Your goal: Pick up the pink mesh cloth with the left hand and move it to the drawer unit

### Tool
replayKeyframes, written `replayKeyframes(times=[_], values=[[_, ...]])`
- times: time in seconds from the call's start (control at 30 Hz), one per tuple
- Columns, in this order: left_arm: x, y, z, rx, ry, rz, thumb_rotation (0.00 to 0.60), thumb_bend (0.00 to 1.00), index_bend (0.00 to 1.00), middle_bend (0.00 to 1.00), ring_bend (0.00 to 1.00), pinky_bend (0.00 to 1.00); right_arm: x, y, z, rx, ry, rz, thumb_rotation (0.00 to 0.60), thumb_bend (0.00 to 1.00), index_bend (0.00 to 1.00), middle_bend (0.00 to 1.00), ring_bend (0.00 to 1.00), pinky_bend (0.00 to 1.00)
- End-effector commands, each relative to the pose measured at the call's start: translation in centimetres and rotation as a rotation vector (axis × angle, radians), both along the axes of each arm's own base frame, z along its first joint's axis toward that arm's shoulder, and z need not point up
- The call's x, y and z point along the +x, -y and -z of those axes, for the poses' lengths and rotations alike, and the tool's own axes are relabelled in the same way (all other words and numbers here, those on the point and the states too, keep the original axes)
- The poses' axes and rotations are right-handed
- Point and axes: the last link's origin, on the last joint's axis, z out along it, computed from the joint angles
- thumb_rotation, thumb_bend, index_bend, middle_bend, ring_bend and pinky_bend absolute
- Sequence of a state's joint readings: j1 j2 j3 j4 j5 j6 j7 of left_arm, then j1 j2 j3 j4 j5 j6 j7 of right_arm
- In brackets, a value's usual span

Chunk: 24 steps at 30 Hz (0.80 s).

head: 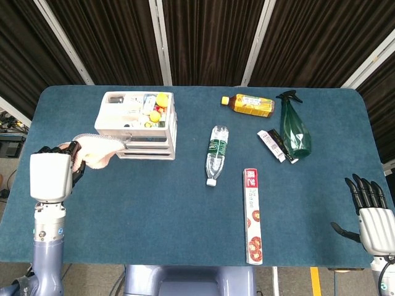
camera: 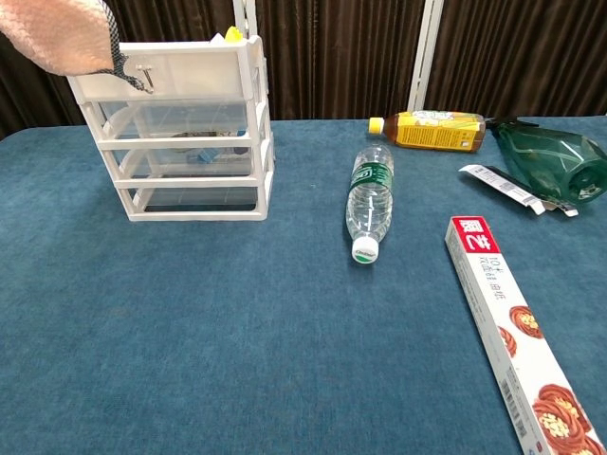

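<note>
My left hand grips the pink mesh cloth, raised off the table at the front left corner of the white drawer unit. In the chest view the cloth fills the top left corner, level with the unit's top, and the left hand itself is out of frame there. A dark cord hangs from the cloth's edge. My right hand hovers open at the table's near right corner, far from the cloth.
The unit's open top tray holds several small items. A clear water bottle lies mid-table, a long foil-wrap box right of it. An orange drink bottle, a green spray bottle and a small packet lie at the back right.
</note>
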State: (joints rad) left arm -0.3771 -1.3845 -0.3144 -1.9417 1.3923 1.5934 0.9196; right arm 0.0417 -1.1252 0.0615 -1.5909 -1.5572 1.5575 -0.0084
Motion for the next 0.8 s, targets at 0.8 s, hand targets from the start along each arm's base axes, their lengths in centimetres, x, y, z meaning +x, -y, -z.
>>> replayKeyframes(times=[0.8], values=[[-0.22, -1.25, 0.39, 0.001, -0.012, 0.038, 0.6, 0.76, 0.97, 0.84, 0.8, 0.74, 0.0, 0.0, -0.04, -0.002, 0.001, 0.002, 0.6, 0.0, 0.0, 0.0, 0.0, 0.0]])
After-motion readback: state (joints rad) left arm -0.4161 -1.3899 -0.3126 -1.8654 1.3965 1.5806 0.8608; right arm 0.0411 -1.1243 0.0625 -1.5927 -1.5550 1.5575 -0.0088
